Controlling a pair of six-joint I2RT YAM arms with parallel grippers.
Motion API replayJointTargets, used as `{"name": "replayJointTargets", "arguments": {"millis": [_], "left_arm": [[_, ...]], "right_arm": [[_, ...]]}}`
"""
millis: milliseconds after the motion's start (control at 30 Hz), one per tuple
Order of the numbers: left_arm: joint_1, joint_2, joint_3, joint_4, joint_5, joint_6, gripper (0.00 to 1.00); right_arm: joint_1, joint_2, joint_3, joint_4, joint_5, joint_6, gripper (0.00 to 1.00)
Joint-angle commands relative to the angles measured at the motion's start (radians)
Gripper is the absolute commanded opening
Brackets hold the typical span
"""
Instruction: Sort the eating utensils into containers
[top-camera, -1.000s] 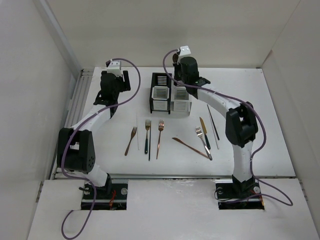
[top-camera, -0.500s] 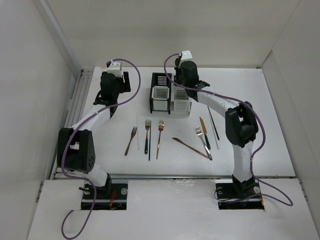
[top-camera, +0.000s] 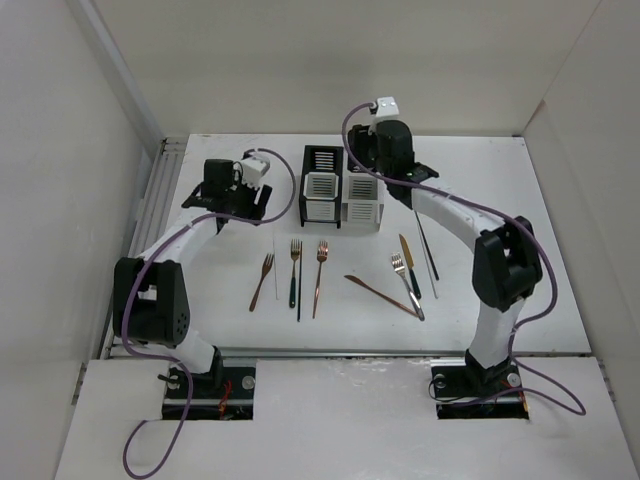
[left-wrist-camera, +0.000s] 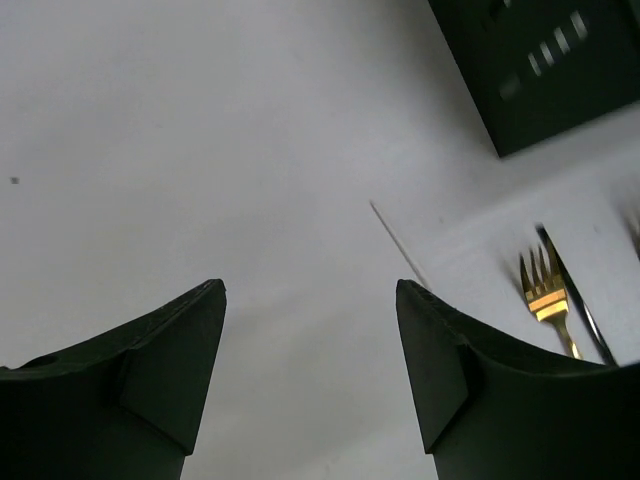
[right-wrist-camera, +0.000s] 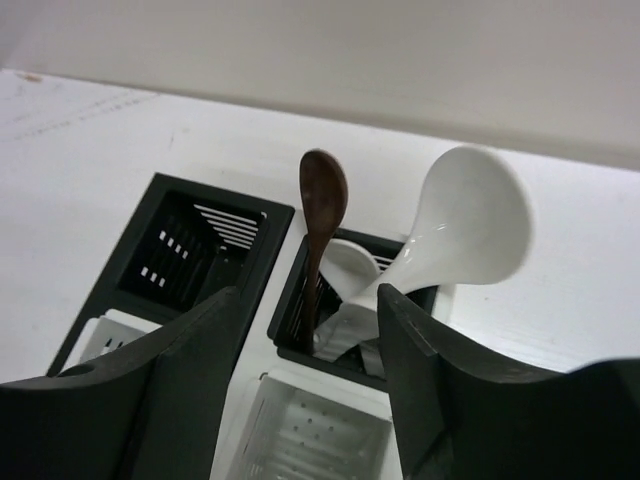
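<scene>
In the right wrist view my right gripper (right-wrist-camera: 308, 292) stands open over the back right black container (right-wrist-camera: 300, 335). In that container stand a brown spoon (right-wrist-camera: 322, 215) and white spoons (right-wrist-camera: 470, 230). Nothing is between the fingers. The other black container (right-wrist-camera: 185, 245) beside it looks empty, and white containers (right-wrist-camera: 320, 430) stand in front. My left gripper (left-wrist-camera: 310, 290) is open and empty above the table, near a white chopstick (left-wrist-camera: 398, 245) and a gold fork (left-wrist-camera: 545, 298). The top view shows the left gripper (top-camera: 238, 200) left of the containers (top-camera: 341, 188) and the right gripper (top-camera: 368, 162) over them.
On the table in front of the containers lie a copper fork (top-camera: 262, 281), a gold fork (top-camera: 294, 268), another copper fork (top-camera: 319, 278), a copper knife (top-camera: 381, 296), a silver fork (top-camera: 407, 286), a dark-handled knife (top-camera: 409, 266) and chopsticks (top-camera: 427, 245). Walls close in the table's back and sides.
My right gripper has opened. The left wrist has swung to the right, towards the containers.
</scene>
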Motion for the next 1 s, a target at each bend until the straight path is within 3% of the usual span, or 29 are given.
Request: {"name": "replayJointTargets", "arguments": {"millis": [0, 33, 133, 167, 267, 433, 700, 967], "left_arm": [[0.007, -0.056, 0.058, -0.260, 0.187, 0.198, 0.66], [0.007, -0.047, 0.073, -0.379, 0.208, 0.231, 0.66], [0.007, 0.022, 0.093, -0.527, 0.241, 0.303, 0.66], [-0.002, 0.066, 0.107, -0.587, 0.241, 0.303, 0.66], [-0.002, 0.100, 0.119, -0.618, 0.230, 0.292, 0.64], [-0.037, 0.063, 0.090, -0.618, 0.248, 0.282, 0.64], [-0.068, 0.085, 0.041, -0.654, 0.236, 0.260, 0.62], [-0.097, 0.085, -0.018, -0.717, 0.176, 0.338, 0.62]], "right_arm": [[-0.009, -0.133, -0.022, 0.054, 0.000, -0.007, 0.63], [-0.009, -0.153, -0.043, 0.054, 0.010, -0.018, 0.65], [-0.009, -0.225, -0.080, 0.054, 0.029, -0.059, 0.75], [-0.009, -0.248, -0.103, 0.054, 0.029, -0.070, 0.83], [-0.018, -0.261, -0.136, 0.054, 0.040, -0.070, 0.85], [-0.052, -0.220, -0.071, 0.054, -0.005, -0.061, 0.56], [-0.061, -0.195, -0.048, 0.054, -0.117, -0.061, 0.56], [-0.061, -0.235, -0.113, 0.035, -0.099, -0.061, 0.57]]}}
